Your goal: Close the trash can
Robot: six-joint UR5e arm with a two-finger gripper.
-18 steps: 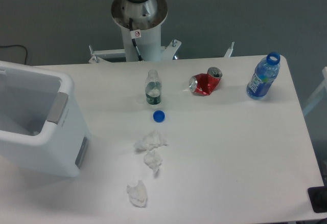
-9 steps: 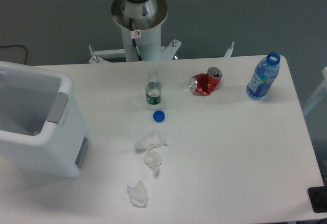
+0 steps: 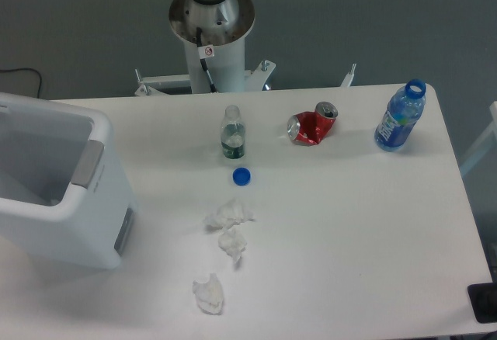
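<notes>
The trash can (image 3: 81, 223) is a large white boxy bin at the table's left edge. Its top stands open and I look down into its grey-white inside (image 3: 35, 157). A grey latch tab (image 3: 87, 163) sits on its right rim and a grey panel (image 3: 123, 230) on its right side. Its lid is not in view. The gripper is out of view; only the arm's base column (image 3: 211, 26) and a bit of blue-grey joint at the top edge show behind the table.
On the white table (image 3: 349, 223) stand a small clear uncapped bottle (image 3: 233, 133), a blue cap (image 3: 241, 175), a crushed red drink can (image 3: 312, 125), and a blue capped bottle (image 3: 401, 116). Three crumpled white tissues (image 3: 227, 241) lie in front of the cap.
The arm's joint at the top edge has slid slightly further out of view. Nothing on the table has moved.
</notes>
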